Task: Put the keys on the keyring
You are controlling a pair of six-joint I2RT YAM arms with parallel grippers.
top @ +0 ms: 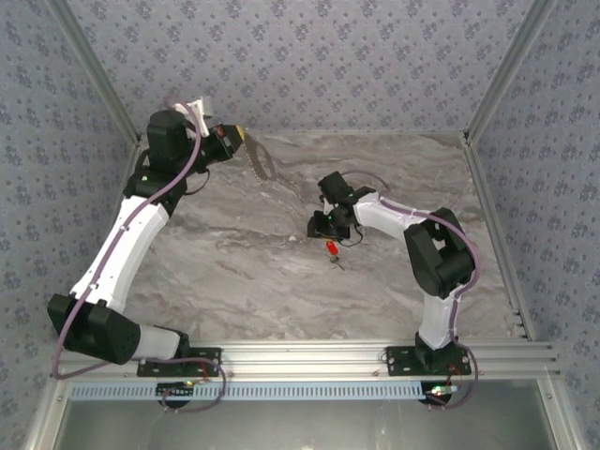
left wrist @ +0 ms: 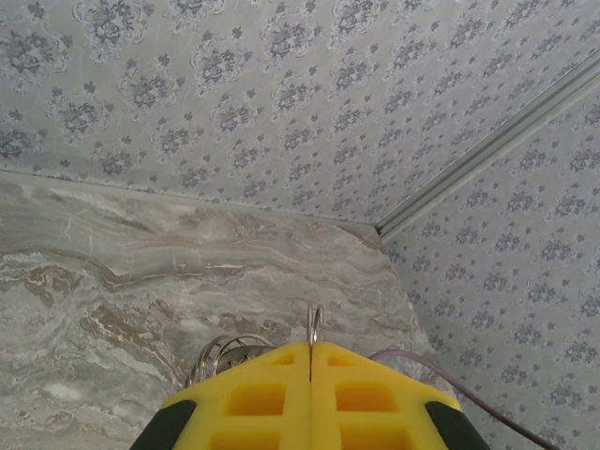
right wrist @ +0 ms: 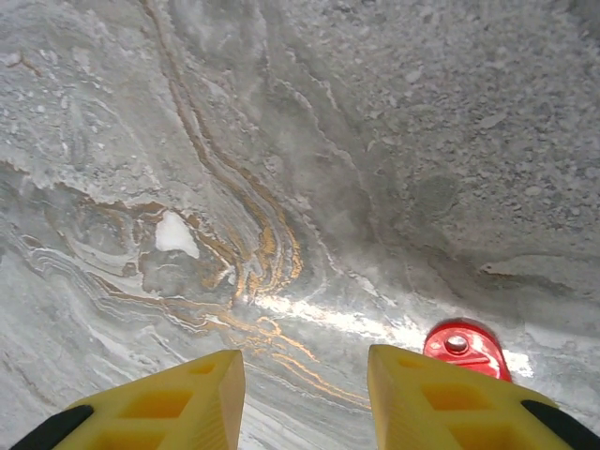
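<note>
**Keyring (left wrist: 314, 323) gripped, keys (right wrist: 461, 345) not yet threaded**

Progress: the task is at an early stage. The keyring is at the far left of the counter (top: 234, 272), close to the back wall, and appears to be held above the surface. In the left wrist view one thin wire loop stands edge-on at the fingertips. More thin loops show just below and to the left of it.

The keys, a small red piece with a silvery bit, lie flat on the counter near its middle, well apart from the keyring. Nothing is joined to the ring. By my judgement, what is left is to pick up the keys, carry them to the ring and thread them on.

Left jaws: fully closed. The yellow fingers (left wrist: 253, 398) are pressed together, with the ring's wire pinched at their tips.

Right jaws: partly open, hovering low over the counter, with only bare marble in the gap. They hold nothing. The red piece lies just beside the outer edge of one finger (right wrist: 441, 403), outside the gap. Whether it touches that finger cannot be told.
</note>
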